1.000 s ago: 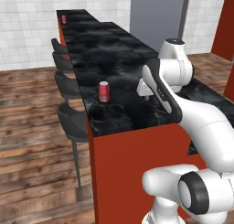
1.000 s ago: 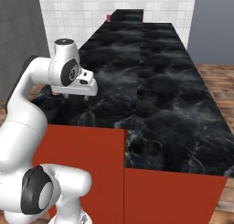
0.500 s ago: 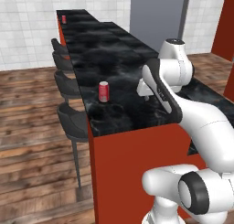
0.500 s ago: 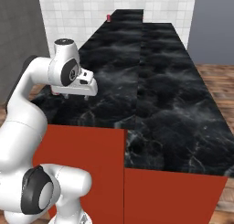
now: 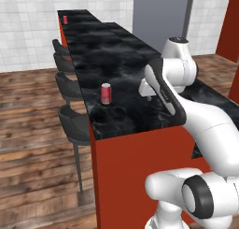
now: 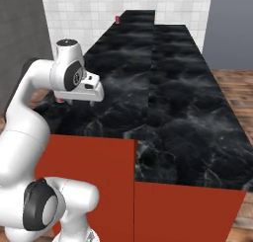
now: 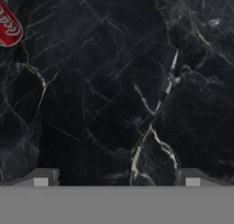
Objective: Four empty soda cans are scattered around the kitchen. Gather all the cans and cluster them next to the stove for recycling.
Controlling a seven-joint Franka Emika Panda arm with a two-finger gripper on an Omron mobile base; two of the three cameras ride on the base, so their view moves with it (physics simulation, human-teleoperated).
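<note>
A red soda can (image 5: 106, 93) stands upright near the left edge of the black marbled counter (image 5: 116, 60), and shows at the top left corner in the hand view (image 7: 8, 26). A second red can (image 5: 65, 19) stands at the counter's far end, also seen from the right base (image 6: 117, 19). My gripper (image 5: 149, 96) hovers open just above the counter, to the right of the near can and apart from it, with nothing between its fingertips (image 7: 116, 179). From the right base the hand (image 6: 80, 102) covers most of the near can. The stove is out of view.
Dark bar stools (image 5: 74, 125) line the counter's left side over the wood floor. A tall grey panel (image 5: 161, 13) rises behind the counter's right side, and the white tile wall (image 6: 99, 4) closes the far end. The red cabinet front (image 5: 140, 167) drops below the near edge.
</note>
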